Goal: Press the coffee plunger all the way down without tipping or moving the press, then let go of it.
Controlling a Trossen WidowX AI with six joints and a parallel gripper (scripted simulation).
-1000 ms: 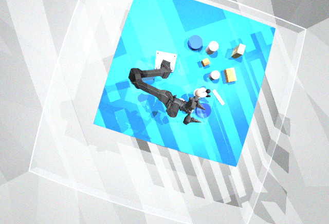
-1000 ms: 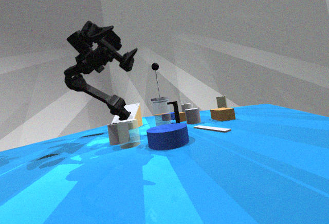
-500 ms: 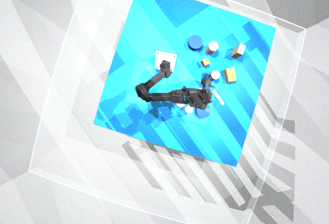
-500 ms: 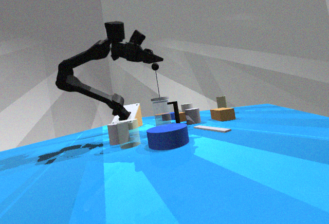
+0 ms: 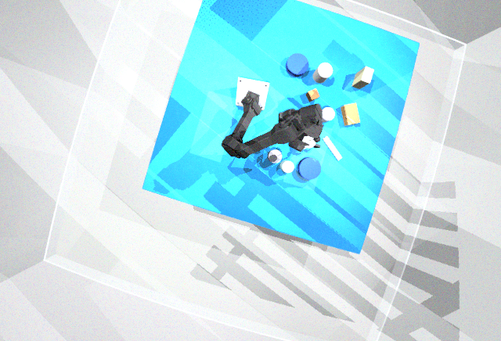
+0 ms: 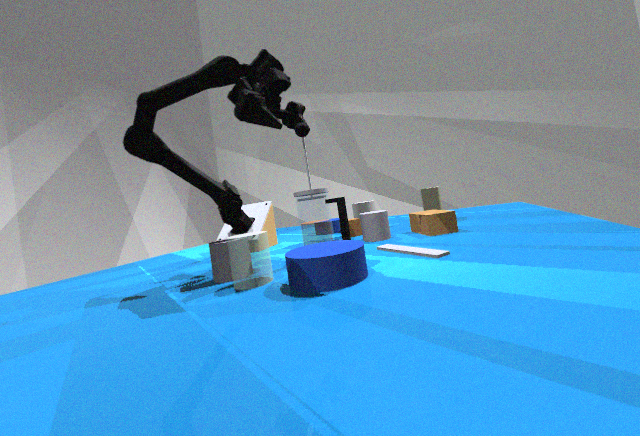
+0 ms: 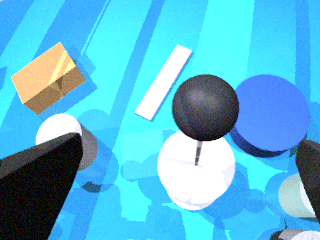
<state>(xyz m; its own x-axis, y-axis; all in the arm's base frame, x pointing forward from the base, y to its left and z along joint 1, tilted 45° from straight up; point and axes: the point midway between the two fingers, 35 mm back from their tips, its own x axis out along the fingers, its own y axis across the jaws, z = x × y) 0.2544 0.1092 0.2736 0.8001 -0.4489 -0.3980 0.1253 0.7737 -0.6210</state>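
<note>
Overhead, a square blue table (image 5: 226, 30), striped with lighter and darker bands of light, sits inside a pale grey room whose walls and floor carry angular shadow patterns. The arm (image 5: 246, 135) stands on a white base plate (image 5: 263, 87) at about ten o'clock from the table's middle and reaches toward three o'clock.

The press (image 6: 311, 205) stands near the table's middle: a clear glass cylinder with a grey lid and a black handle (image 6: 341, 216) on its side. Its long axis is vertical. A thin rod (image 6: 306, 165) rises straight up from the lid to a dark round knob (image 7: 206, 107), so the plunger is fully raised. In the wrist view the knob sits directly above the white lid (image 7: 195, 167), which says the rod is upright.

The gripper (image 7: 190, 180) hovers at the knob with its jaws spread wide, one black finger (image 7: 40, 200) at eight o'clock in the wrist view and the other at three o'clock; nothing is between them. In the exterior view the gripper's tip meets the knob, but whether they touch I cannot tell.

Around the press: a blue disc (image 6: 325, 264) at six o'clock in the exterior view, a white strip (image 6: 412, 249) at four o'clock, a tan box (image 6: 433, 221) at three o'clock, and grey cylinders (image 6: 230, 259) at eight o'clock.
</note>
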